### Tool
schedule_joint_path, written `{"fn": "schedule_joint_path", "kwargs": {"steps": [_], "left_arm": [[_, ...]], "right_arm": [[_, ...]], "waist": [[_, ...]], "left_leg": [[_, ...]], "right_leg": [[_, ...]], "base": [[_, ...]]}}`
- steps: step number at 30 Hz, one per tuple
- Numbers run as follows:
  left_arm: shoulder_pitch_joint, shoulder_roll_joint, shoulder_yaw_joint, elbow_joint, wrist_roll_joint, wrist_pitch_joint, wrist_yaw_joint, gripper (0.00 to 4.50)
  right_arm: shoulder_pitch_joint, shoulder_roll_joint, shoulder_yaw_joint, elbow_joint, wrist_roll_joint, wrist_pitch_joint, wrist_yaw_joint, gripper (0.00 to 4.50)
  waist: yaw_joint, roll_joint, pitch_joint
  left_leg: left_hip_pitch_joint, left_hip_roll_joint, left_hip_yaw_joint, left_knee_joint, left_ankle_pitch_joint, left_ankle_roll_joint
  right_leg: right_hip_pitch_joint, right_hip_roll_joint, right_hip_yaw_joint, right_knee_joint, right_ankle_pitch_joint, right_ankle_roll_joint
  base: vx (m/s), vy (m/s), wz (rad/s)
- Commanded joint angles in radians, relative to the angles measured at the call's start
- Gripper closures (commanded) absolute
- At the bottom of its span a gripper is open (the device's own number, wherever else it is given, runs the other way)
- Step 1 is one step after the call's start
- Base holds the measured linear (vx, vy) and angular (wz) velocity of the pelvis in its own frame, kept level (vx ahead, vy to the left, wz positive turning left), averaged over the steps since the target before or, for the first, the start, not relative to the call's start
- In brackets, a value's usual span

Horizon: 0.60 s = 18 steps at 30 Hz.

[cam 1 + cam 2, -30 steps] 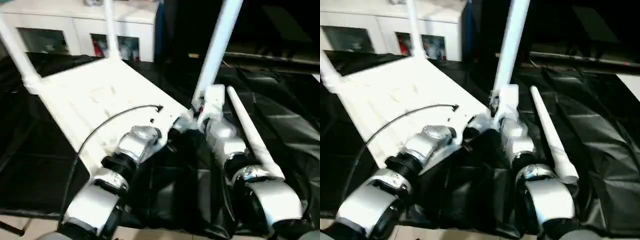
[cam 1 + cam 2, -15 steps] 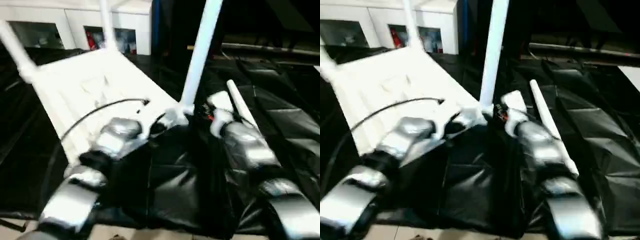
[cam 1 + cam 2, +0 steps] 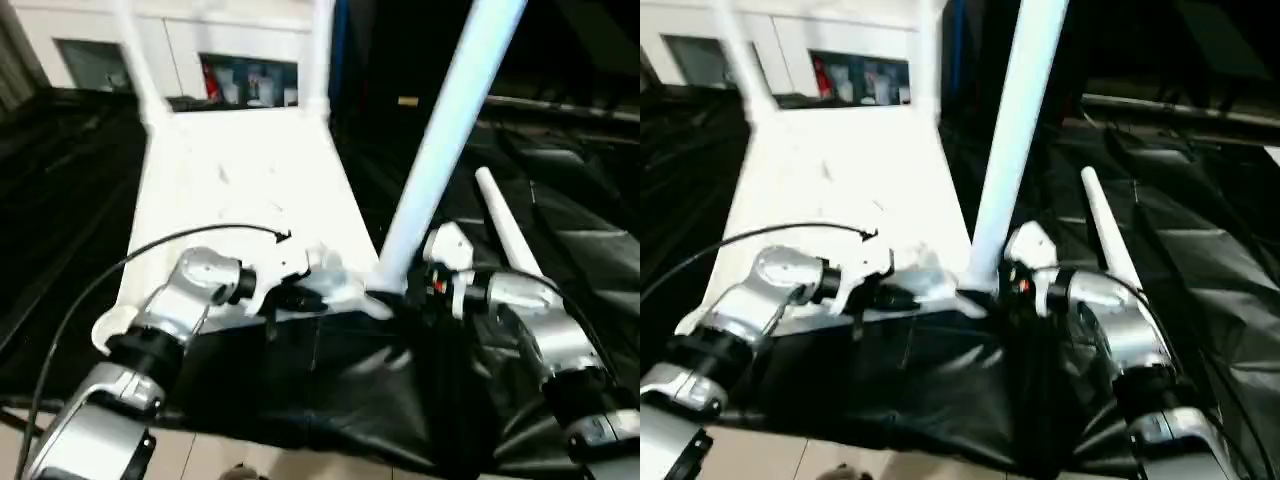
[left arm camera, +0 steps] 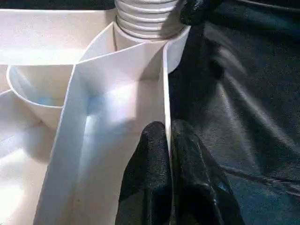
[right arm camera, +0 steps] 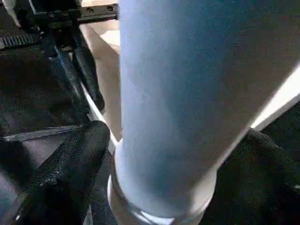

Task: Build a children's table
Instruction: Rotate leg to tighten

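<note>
Black sheeting covers the work surface, white cabinets at 12 o'clock. We've got the children's table top lying underside up, running from centre toward 12, two legs already standing in the far corners.

Our left end effector is pinched together on the thin near edge wall of the top, one finger either side. We judge that's to pin the top so it can't slide or tip while the leg seats.

Our right end effector straddles the upright leg low down, just above the near corner socket at about 4 o'clock of the top, fingers clamped on either side of it. Low grip likely gives best control for seating.

Left forearm comes in from 7, right from 5, wrists converging on that corner.

Fourth leg lies loose on the sheeting at 3 o'clock.
</note>
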<state>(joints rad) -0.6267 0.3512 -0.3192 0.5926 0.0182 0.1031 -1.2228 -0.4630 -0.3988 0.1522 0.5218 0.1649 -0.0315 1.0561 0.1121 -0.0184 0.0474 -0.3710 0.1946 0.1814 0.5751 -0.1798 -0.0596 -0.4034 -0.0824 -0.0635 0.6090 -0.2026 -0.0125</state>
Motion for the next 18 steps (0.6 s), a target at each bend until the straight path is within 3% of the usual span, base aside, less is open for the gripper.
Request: {"fn": "schedule_joint_path", "kwargs": {"steps": [1,2,5,7,12,18], "left_arm": [[0.003,-0.011,0.001,-0.048,-0.040,-0.007,-0.032,4.50],[0.004,-0.010,0.001,-0.050,-0.038,-0.006,-0.029,4.50],[0.006,-0.009,0.002,-0.056,-0.035,-0.003,-0.027,4.50],[0.006,-0.009,0.001,-0.055,-0.034,-0.002,-0.028,4.50],[0.007,-0.012,-0.001,-0.055,-0.033,-0.001,-0.028,4.50],[0.009,-0.012,-0.002,-0.052,-0.031,-0.002,-0.027,4.50]], "right_arm": [[-0.002,-0.011,0.008,-0.012,-0.021,-0.006,-0.001,0.49],[-0.005,-0.012,0.011,-0.006,-0.029,-0.014,-0.005,0.76],[-0.011,-0.008,0.012,0.006,-0.033,-0.020,-0.010,0.87],[-0.014,-0.006,0.009,0.011,-0.028,-0.020,-0.008,1.16],[-0.021,-0.008,0.009,0.027,-0.037,-0.030,-0.003,1.60],[-0.015,-0.008,0.016,0.049,-0.046,-0.038,-0.003,1.78]], "waist": [[-0.005,-0.009,-0.059],[-0.005,-0.009,-0.060],[-0.004,-0.010,-0.062],[-0.003,-0.009,-0.063],[-0.003,-0.008,-0.064],[-0.003,-0.010,-0.066]], "left_leg": [[0.013,0.040,-0.004,-0.060,-0.139,0.063],[0.013,0.040,-0.005,-0.059,-0.135,0.063],[0.012,0.038,-0.004,-0.056,-0.108,0.072],[0.012,0.038,-0.004,-0.054,-0.092,0.082],[0.011,0.037,-0.004,-0.051,-0.094,0.086],[0.011,0.037,-0.004,-0.049,-0.086,0.089]], "right_leg": [[0.055,-0.063,0.046,-0.058,-0.046,-0.242],[0.055,-0.064,0.046,-0.057,-0.041,-0.242],[0.057,-0.063,0.046,-0.052,-0.001,-0.246],[0.058,-0.062,0.045,-0.049,0.026,-0.252],[0.060,-0.061,0.044,-0.048,0.029,-0.257],[0.060,-0.061,0.043,-0.045,0.039,-0.263]], "base": [[0.000,0.000,0.00],[0.000,0.000,0.00],[0.000,0.000,0.00],[0.000,0.000,0.00],[0.000,0.000,0.00],[0.000,0.000,0.00]]}}
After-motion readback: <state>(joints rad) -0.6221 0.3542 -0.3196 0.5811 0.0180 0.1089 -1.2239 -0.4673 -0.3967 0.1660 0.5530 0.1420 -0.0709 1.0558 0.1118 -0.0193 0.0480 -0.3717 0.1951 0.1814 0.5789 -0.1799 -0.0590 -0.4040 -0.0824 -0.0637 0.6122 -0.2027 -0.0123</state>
